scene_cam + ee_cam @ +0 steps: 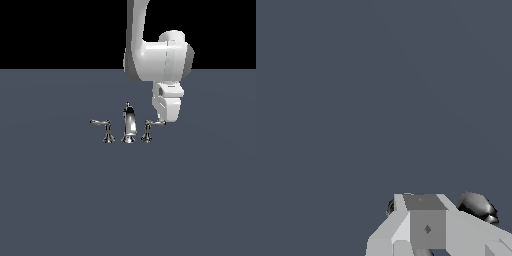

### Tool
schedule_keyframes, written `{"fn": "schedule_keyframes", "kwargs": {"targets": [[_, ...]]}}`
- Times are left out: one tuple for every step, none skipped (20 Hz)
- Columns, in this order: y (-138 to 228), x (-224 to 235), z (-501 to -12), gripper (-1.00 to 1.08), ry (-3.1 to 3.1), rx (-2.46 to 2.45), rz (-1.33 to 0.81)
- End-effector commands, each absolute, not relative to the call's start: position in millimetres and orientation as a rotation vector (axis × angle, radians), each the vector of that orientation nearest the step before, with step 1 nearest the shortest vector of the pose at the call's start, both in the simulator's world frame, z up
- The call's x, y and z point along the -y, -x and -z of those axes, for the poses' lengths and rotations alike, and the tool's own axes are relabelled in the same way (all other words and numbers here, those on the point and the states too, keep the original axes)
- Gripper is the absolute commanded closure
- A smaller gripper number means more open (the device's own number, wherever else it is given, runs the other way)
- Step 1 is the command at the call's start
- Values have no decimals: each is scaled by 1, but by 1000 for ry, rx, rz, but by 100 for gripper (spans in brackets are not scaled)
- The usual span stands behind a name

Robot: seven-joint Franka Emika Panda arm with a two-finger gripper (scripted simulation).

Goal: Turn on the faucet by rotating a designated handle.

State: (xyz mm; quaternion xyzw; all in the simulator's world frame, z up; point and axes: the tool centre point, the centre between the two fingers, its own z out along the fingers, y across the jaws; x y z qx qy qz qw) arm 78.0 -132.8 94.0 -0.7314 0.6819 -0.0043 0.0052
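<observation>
The faucet [129, 125] is a small chrome three-piece set standing on the grey floor, with its curved spout in the middle. The handle [149, 129] is the piece on the exterior view's right, and its lever points further to that side. My gripper [163, 120] hangs down right at the lever's outer tip and seems to touch it. In the wrist view the grey fingers [427, 227] sit together with no gap showing. A rounded chrome part [479, 207] peeks out behind them; I cannot tell which piece it is.
The twin lever handle [103, 129] stands on the exterior view's left of the spout. Flat grey floor [128, 200] spreads around the set. The white arm [155, 55] comes down from above, behind the right-hand piece.
</observation>
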Motion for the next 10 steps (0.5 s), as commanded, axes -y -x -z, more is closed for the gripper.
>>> {"fn": "schedule_keyframes", "kwargs": {"targets": [[-70,132,-94,108,2291,-2139,6],[-67,132,-94,108,2291,-2141,6],[-64,131,-94,108,2291,-2141,6],[-61,131,-94,108,2290,-2142,5],[-58,131,-94,108,2290,-2144,5],[-55,131,-94,108,2289,-2144,4],[-52,130,-94,108,2289,-2145,4],[-49,130,-94,108,2289,-2147,3],[-46,130,-94,108,2288,-2147,3],[-43,129,-94,108,2288,-2149,3]]}}
